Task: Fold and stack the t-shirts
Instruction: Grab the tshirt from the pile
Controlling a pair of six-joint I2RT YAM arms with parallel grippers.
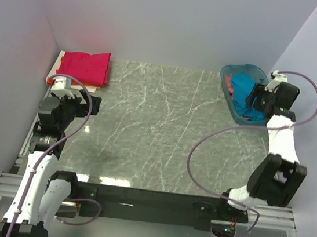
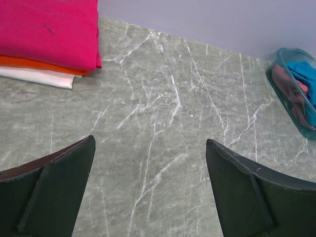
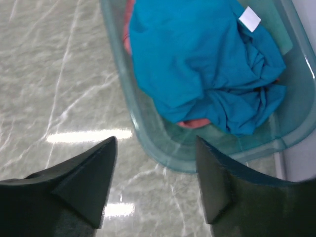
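Teal-blue t-shirt (image 3: pixel 197 64) crumpled in basket (image 3: pixel 148 143), far right of tabletop (image 1: pixel 162 131), salmon-pink t-shirt (image 3: pixel 197 123) beneath. Right pincer (image 3: pixel 156 139) nearer: over basket's near rim, jaws wide, empty; shirt straight ahead, slightly right. Left pincer (image 2: pixel 150 139) wide open, empty, well apart beside folded magenta-red t-shirt (image 2: pixel 49 29).

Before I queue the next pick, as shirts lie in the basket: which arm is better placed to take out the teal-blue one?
Right. The right gripper, open, hangs at the basket, the teal-blue shirt just ahead of it. The left gripper, also open, sits far off beside the folded stack.
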